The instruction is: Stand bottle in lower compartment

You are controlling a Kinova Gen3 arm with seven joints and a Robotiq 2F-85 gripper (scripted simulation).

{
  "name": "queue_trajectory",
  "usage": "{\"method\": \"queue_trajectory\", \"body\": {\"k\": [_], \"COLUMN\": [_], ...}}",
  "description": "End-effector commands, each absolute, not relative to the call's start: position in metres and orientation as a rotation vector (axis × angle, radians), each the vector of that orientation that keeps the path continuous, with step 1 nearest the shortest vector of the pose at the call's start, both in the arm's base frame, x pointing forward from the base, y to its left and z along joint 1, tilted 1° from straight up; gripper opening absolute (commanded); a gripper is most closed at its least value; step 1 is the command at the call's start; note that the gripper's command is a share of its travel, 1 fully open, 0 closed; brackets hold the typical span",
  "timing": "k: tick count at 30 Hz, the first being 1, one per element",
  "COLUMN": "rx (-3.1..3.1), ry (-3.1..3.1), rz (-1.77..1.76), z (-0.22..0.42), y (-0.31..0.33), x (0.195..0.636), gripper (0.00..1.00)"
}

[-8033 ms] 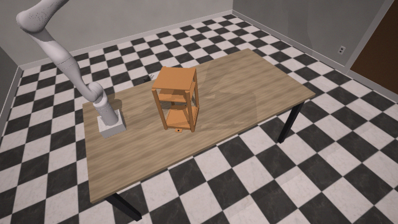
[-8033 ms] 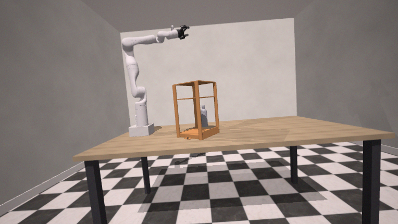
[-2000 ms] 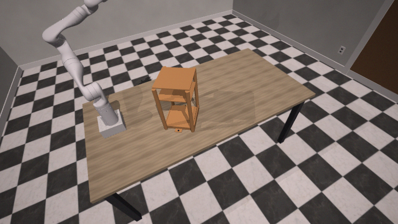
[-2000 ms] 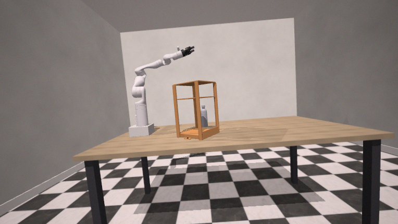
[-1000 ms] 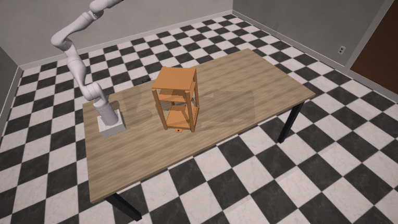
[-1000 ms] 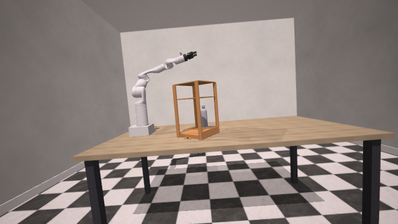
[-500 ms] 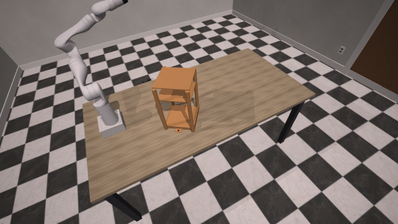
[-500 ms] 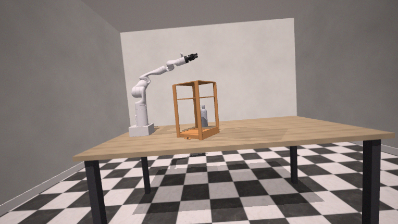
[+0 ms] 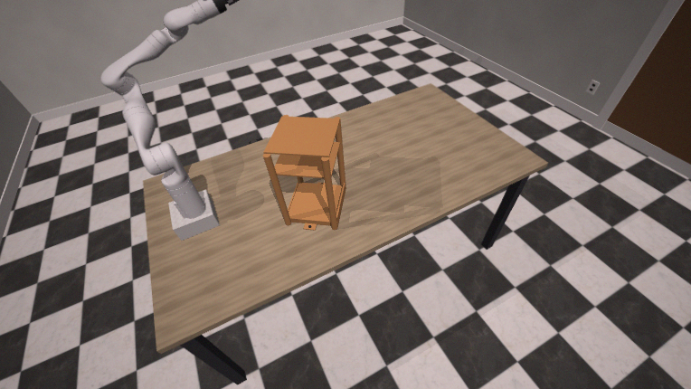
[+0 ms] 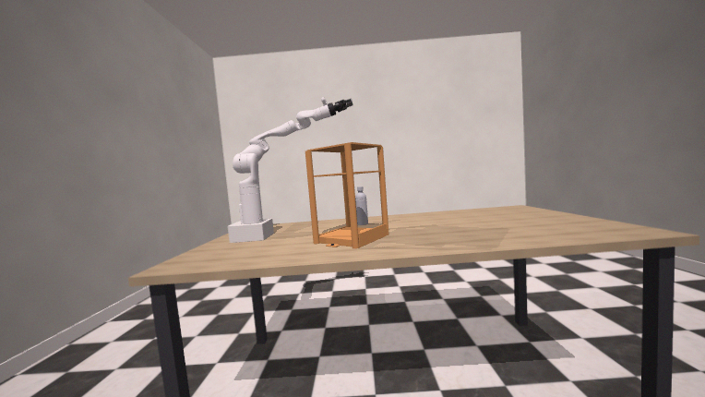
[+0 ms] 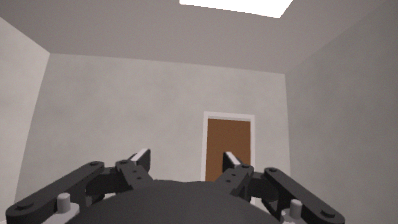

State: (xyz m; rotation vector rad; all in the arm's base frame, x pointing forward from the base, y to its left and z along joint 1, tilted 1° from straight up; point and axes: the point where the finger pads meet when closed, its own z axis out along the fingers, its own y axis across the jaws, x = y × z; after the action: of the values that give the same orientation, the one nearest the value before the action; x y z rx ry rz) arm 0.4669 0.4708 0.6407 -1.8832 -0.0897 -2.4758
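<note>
Item, one pale bottle (image 10: 362,210): upright, cap up, seen through the posts of the orange shelving unit (image 9: 304,135) (image 10: 352,197), and by my reading standing on the surface (image 9: 231,270) (image 10: 444,246) beyond it, not in the lower compartment (image 9: 304,200) (image 10: 331,235); hidden from the top view. Item, one black tool (image 9: 233,2) (image 10: 350,102) (image 11: 186,160): released, fingers spread with nothing between them, held above the unit's height by the pale arm (image 9: 138,118) (image 10: 250,202). Hazards, as judged: a descent too close to the unit could knock its top board or a post; a skewed approach could tip the bottle, tall and narrow as it is; a grip taken high could leave it swinging, or bring its cap against the middle shelf on entry; a low carry could catch the base on the raised lip (image 9: 341,203) (image 10: 373,235), and a short one leave it perched there, leaning. Surface: wood-grained, light brown, on dark legs, with shadows across it and a small orange tab (image 9: 305,226) (image 10: 331,245) at the unit's foot. Room: grey walls, black-and-white chequered floor, brown door (image 9: 662,96) (image 11: 229,145), wall socket (image 9: 592,87), bright ceiling panel (image 11: 235,5).

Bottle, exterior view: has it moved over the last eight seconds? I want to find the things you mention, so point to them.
No; the bottle (image 10: 362,210) shows at the same place beside the shelf's middle post (image 10: 352,197).
</note>
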Motion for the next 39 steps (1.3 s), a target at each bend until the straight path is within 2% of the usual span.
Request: {"method": "queue_trajectory", "body": {"k": [1,17,18,27,28,37,39], "rx": [-1.892,-1.920,-1.948,-1.948,-1.975,-1.975,-2.002], "ry": [-0.096,-0.051,-0.007,-0.007,0.037,0.037,0.082], "rz": [-2.492,-2.490,-2.488,-2.488,-2.487,-2.487,-2.486], "z": [0.634,0.615,0.596,0.596,0.578,0.578,0.559], "y": [0.471,0.466,0.461,0.461,0.454,0.454,0.447], "x": [0.470,0.478,0.485,0.485,0.492,0.492,0.499], "gripper": [0.82,0.82,0.82,0.82,0.82,0.82,0.82]}}
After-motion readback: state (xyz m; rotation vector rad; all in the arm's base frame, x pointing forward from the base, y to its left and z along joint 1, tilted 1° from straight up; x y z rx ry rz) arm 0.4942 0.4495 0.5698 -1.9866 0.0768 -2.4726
